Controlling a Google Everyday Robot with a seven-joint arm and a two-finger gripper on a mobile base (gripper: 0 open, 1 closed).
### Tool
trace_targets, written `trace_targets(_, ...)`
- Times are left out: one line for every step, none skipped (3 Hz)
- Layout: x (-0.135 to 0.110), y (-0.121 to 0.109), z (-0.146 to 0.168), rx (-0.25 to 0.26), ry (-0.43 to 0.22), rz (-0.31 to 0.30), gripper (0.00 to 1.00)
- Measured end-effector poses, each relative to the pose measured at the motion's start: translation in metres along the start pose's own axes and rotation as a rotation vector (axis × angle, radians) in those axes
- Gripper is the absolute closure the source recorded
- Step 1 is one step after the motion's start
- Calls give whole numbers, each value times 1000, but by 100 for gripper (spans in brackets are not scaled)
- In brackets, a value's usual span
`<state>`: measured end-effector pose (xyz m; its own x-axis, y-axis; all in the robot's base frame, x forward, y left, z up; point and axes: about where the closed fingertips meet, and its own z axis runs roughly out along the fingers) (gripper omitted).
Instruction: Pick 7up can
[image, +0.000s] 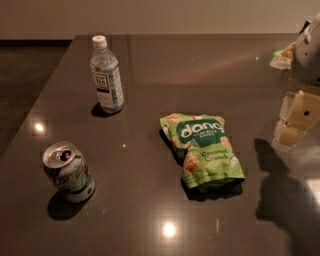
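— Aluminium 7up can (69, 171) standing near front-left corner of surface (150, 75): likely light, thin-walled, slippery. Where to grip?
— Mid-body, gently. Gripper (297, 120) at right edge, well apart; fully open.

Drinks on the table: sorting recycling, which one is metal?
The can, front left, silver pull-tab top; the taller bottle behind is clear plastic, white-capped. The tool hangs at the right edge.

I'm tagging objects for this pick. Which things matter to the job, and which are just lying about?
For the job: 7up can, lower left of view; gripper, right edge, far from it.
Lying about: water bottle; green snack bag.
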<state>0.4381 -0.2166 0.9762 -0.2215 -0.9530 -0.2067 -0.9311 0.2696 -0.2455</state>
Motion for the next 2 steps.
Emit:
trace_targets(0, 0, 0, 0, 0, 0, 0)
trace_targets(-19, -2, 3, -48, -45, -20, 0)
